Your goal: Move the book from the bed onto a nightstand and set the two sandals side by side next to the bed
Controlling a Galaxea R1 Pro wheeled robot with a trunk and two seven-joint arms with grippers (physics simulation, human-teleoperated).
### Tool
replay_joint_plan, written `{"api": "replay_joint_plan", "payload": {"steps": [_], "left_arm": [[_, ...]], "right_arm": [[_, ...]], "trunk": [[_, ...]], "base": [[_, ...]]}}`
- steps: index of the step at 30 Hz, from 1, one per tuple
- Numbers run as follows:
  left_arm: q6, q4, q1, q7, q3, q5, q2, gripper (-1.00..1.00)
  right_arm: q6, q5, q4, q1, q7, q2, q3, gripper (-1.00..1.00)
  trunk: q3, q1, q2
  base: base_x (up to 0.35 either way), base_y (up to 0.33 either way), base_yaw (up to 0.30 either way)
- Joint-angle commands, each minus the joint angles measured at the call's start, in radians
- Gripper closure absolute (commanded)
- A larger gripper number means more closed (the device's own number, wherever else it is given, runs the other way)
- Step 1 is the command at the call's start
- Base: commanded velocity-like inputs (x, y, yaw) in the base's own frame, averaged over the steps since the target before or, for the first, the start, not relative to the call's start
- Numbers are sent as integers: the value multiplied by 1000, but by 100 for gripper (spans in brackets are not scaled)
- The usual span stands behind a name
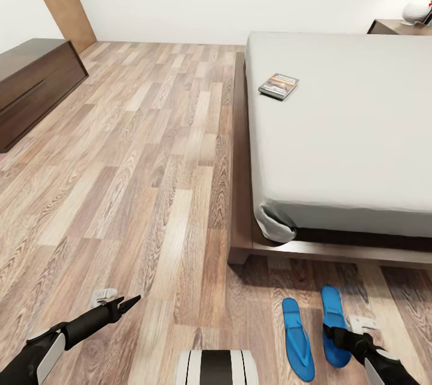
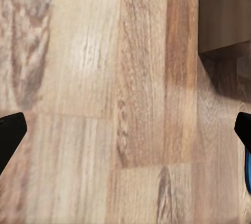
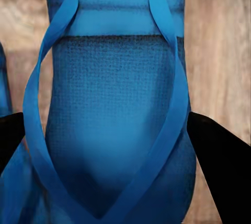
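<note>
In the head view, a light wood-plank floor (image 1: 144, 151) runs to white walls, with a long dark low bench (image 1: 33, 87) against the left wall. The bed (image 1: 348, 133), pale grey mattress on a dark frame, fills the right side. The book (image 1: 278, 85) lies flat on the mattress, near its left edge and toward the headboard end. A nightstand (image 1: 399, 27) stands past the bed's far corner, carrying a white lamp base (image 1: 417, 10). On the floor just off the bed's foot edge, the two sandals lie side by side, nearly parallel: the left sandal (image 1: 298, 337) and the right sandal (image 1: 332, 322). The right gripper (image 1: 342, 337) sits over the right sandal's near end. The left gripper (image 1: 123, 304) hangs over bare floor, well apart from both sandals.

The left wrist view shows planks between two dark fingertips (image 2: 10, 132) set wide apart, holding nothing, with the bed frame's corner (image 2: 225, 14) and a sliver of blue beside the other fingertip.

In the right wrist view, a sandal (image 3: 112, 103) with its V-shaped strap lies between the dark fingers (image 3: 217, 171), which are spread and flank its edges; whether they touch it cannot be told.
</note>
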Motion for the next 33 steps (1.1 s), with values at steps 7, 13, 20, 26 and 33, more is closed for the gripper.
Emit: {"api": "replay_joint_plan", "payload": {"steps": [7,13,20,26,33], "left_arm": [[11,1,0,0,2,7,0,-100],[12,1,1,2,4,7,0,-100],[11,-1,1,2,5,7,0,-100],[11,-2,1,2,2,7,0,-100],[10,-5,1,3,6,7,3,-100]], "right_arm": [[3,168,5,-1,7,93,-9,100],[3,167,3,-1,10,91,-11,100],[3,167,-4,-1,11,83,-11,100],[17,167,-10,-2,9,81,-12,100],[91,169,-50,-3,9,66,-12,100]], "trunk": [[-1,0,0],[-1,0,0],[-1,0,0],[-1,0,0],[-1,0,0]], "base": [[0,0,0],[0,0,0],[0,0,0],[0,0,0],[0,0,0]]}}
